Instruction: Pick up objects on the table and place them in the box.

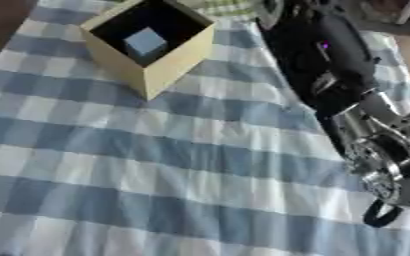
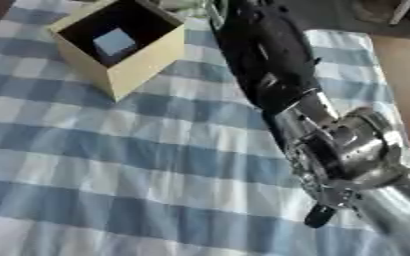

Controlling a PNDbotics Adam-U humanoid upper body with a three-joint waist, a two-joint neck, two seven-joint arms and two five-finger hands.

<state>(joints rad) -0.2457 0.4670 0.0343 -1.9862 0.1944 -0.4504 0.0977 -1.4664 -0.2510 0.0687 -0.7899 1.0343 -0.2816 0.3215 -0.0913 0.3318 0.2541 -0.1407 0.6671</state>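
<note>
Reaching across the worktop [image 1: 156, 165] from the right, my right arm [image 2: 270, 65] runs up toward the far edge, black forearm over silver wrist and elbow joints.

Item: right hand [image 1: 274, 12]. Lies at the far end of the arm, near the top edge of both views, just beside the box's far right corner. Only a sliver of it shows; whether my fingers are straight or curled I cannot tell, nor whether they hold anything.

Item: left hand. Shows in neither view.

Item: box [image 1: 169, 65]. Pale yellow walls, dark inside, open at the top. Stands upright on the far left part of the worktop, turned so that one corner points toward me. Apart from my forearm, which passes to its right.

Item: small pale blue object [image 1: 145, 42]. Squarish, lying inside the box on its dark floor, near the middle.

Item: cloth [image 2: 112, 150]. Blue and white checks, covering the worktop across the whole near area.

Item: a green and white patterned thing [image 1: 226, 7]. At the far edge, behind the box and just left of my hand; partly cut off, shape unclear.
</note>
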